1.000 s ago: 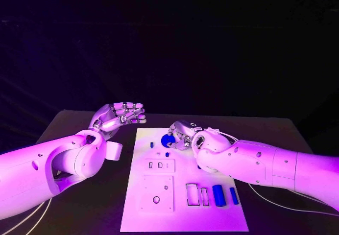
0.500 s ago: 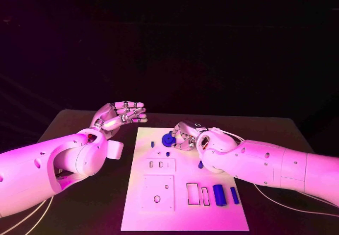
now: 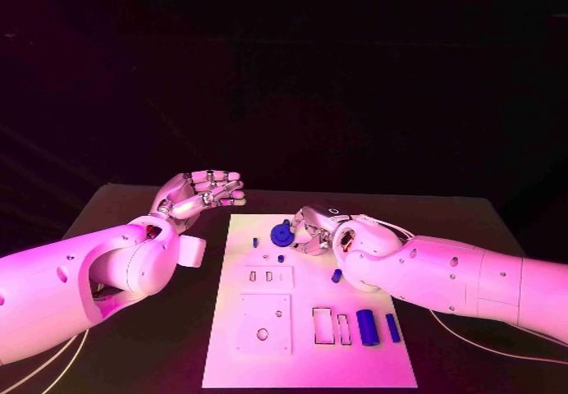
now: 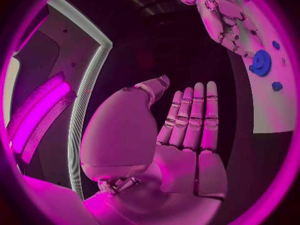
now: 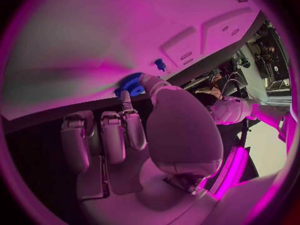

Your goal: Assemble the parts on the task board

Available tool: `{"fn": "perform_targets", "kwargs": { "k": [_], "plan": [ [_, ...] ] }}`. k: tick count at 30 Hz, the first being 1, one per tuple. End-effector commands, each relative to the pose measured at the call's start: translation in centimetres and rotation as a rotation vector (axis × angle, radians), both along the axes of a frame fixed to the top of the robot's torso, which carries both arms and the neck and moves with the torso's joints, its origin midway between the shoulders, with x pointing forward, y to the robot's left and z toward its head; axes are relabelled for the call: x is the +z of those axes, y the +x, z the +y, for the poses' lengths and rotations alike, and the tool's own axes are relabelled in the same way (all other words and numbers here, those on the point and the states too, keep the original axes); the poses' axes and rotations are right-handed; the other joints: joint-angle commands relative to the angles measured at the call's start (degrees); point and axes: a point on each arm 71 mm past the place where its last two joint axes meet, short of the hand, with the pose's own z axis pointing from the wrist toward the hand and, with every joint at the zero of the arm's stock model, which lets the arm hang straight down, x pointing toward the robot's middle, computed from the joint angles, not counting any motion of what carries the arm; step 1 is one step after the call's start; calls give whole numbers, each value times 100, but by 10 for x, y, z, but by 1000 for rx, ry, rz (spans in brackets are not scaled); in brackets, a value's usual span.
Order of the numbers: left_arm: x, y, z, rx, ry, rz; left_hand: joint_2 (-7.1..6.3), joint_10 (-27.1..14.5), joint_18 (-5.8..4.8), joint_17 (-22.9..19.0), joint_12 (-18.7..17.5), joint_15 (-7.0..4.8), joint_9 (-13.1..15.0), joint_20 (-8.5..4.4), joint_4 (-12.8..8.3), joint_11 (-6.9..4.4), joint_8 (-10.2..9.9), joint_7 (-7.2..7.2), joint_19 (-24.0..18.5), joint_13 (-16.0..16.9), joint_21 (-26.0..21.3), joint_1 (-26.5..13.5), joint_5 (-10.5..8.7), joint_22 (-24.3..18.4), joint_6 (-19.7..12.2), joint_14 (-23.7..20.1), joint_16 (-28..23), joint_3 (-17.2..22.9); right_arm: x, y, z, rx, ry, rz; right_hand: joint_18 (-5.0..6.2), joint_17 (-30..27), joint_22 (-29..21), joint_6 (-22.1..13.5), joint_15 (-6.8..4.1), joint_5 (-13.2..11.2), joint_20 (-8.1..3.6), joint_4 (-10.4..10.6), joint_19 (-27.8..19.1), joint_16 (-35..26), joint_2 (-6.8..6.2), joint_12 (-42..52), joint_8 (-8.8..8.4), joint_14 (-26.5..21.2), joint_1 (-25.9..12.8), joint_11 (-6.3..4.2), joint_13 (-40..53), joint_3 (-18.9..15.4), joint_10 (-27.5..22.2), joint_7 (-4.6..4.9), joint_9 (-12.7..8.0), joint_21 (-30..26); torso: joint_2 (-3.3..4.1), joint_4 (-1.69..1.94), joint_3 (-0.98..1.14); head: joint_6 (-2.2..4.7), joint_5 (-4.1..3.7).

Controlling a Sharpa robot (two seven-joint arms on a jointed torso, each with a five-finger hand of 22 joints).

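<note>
With its fingertips just beside a round blue gear (image 3: pixel 281 235), the right hand (image 3: pixel 313 230) sits at the far end of the white task board (image 3: pixel 308 365), the gear right at the board's surface there; from the right wrist view the gear (image 5: pixel 130 85) shows loose by the fingertips (image 5: pixel 126 96) against the pale board (image 5: pixel 94 35), though whether it is seated on the board or just resting on it I cannot tell. Left hand (image 3: pixel 199 194) hangs off the board's far left corner, above the black table (image 3: pixel 118 213), palm up, fingers almost straight and close together, nothing in it; the left wrist view confirms a bare palm (image 4: pixel 181 135) with fingers straight and side by side. Just on the near side of the gear a small blue peg (image 3: pixel 254 242) stands on the board, and another small blue piece (image 3: pixel 336 276) lies beside the right forearm. Nearer still on the board are two raised white plates with holes (image 3: pixel 265 324), then a row at the near end: a rectangular frame (image 3: pixel 322 325), a thick blue cylinder (image 3: pixel 366 327) and a thinner blue bar (image 3: pixel 393 328) lying side by side
</note>
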Motion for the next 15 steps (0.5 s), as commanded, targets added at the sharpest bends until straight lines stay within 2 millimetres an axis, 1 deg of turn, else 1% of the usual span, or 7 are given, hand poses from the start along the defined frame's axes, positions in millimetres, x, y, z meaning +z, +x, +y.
{"fn": "perform_targets", "kwargs": {
  "k": [1,5,7,9,15],
  "plan": [
    [1,0,-1,-9,-8,-6,56,6,17,7,-21,-8,9,3,-35,36,-36,128,-9,4,31,-10,-23,7,-33,-50,-32,-8,-3,-2,-5,-16,-1,-13,-82,1084,1509,78,-6,-20,-5,12,610,30,25,42,44,507,-15,-21,873,1,114,-3,13,26,-3,4,-3,6,-1],
    [1,1,0,-5,-6,-7,64,2,17,27,-22,-7,12,4,-53,39,-50,133,-21,4,50,-14,-23,14,-34,-52,-43,-14,1,-3,-9,-28,21,-51,-82,1088,1509,104,-14,13,-12,-6,610,31,36,67,49,508,10,-30,899,30,137,-11,17,26,-6,0,-2,15,5],
    [1,1,1,-4,-6,-7,64,2,17,27,-22,-7,12,4,-53,39,-50,133,-21,4,50,-14,-23,14,-34,-52,-43,-14,4,-3,-10,-28,29,-68,-82,1097,1509,108,-15,18,-13,-10,610,33,32,65,50,509,14,-32,897,32,136,-12,17,26,-3,5,-2,25,0],
    [1,1,1,-3,-5,-7,64,2,17,27,-22,-7,12,4,-53,39,-50,133,-21,4,50,-14,-23,14,-34,-52,-43,-14,6,-3,-11,-26,36,-82,-82,1098,1509,110,-18,23,-15,-22,610,33,19,69,48,510,25,-33,901,35,140,-14,17,26,-4,5,-5,31,-1],
    [1,2,1,-1,-5,-7,64,2,17,27,-22,-7,12,4,-53,39,-50,133,-21,4,50,-14,-23,14,-34,-52,-43,-14,13,-6,-6,-2,53,-104,-82,1110,1509,111,-20,22,-18,-39,610,37,-5,74,45,512,37,-36,907,34,145,-15,17,26,-3,13,-8,42,-16]
  ]
}}
